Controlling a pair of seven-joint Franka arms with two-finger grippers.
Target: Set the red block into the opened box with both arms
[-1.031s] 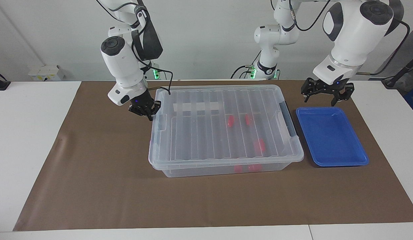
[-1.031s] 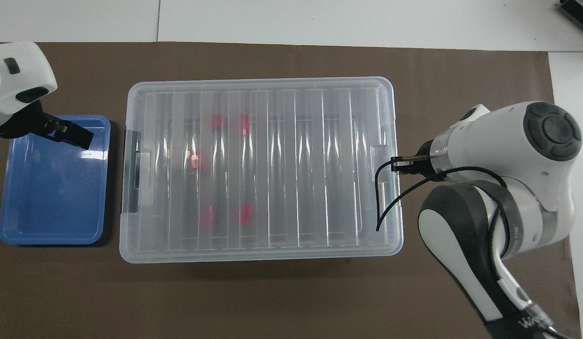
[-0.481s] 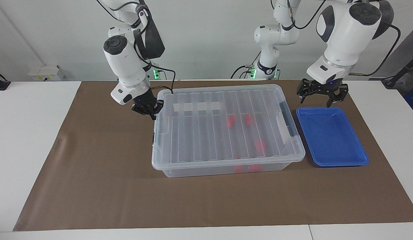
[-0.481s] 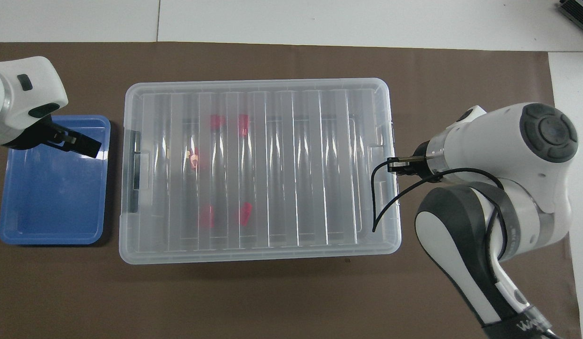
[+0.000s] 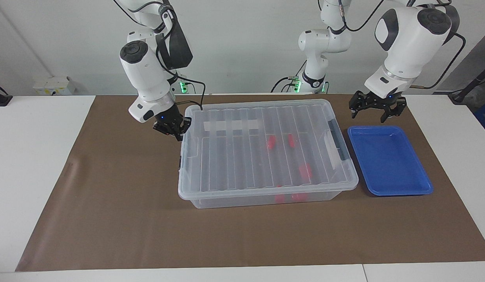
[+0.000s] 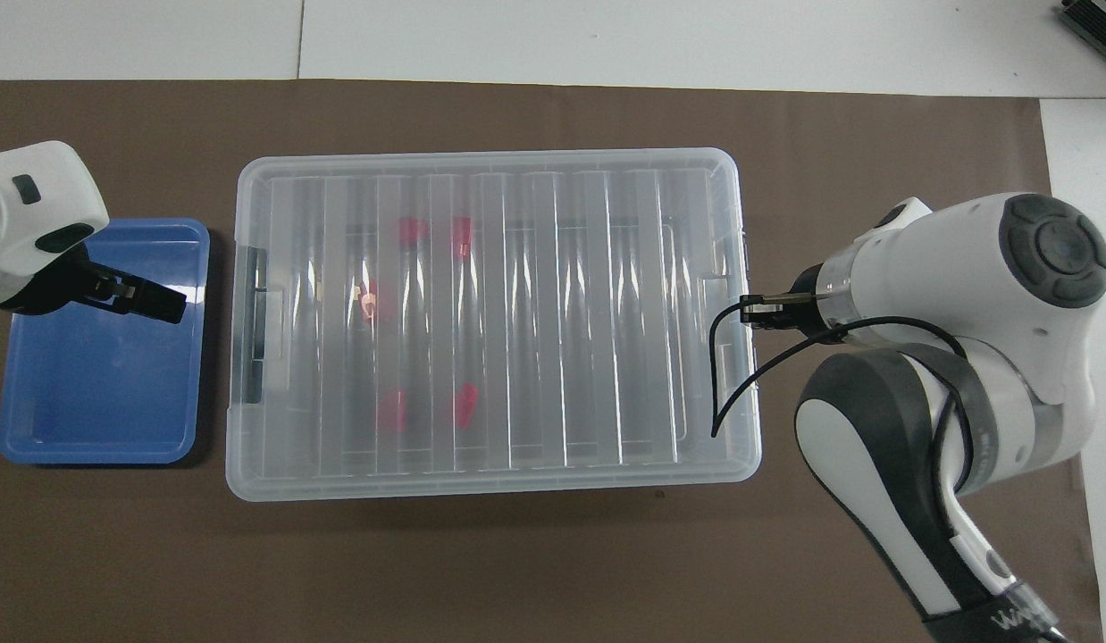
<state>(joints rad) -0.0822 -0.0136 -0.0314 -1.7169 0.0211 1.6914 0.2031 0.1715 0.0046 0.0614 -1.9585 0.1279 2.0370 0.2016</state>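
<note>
Facing view: the box (image 5: 266, 152) sits on the brown mat with its clear lid (image 5: 262, 145) on. Red blocks (image 5: 271, 143) lie inside, toward the left arm's end. The right gripper (image 5: 172, 128) is at the box's end edge; I cannot tell its fingers. The left gripper (image 5: 377, 108) hangs wide open over the blue tray (image 5: 389, 160), holding nothing.

Lidded clear box (image 5: 266, 156) (red blocks (image 5: 305, 171) inside).

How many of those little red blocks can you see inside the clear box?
5, all in the box under its lid, toward the left arm's end: two farthest from the robots, one midway, two nearest. The ribbed lid could hide others.
</note>
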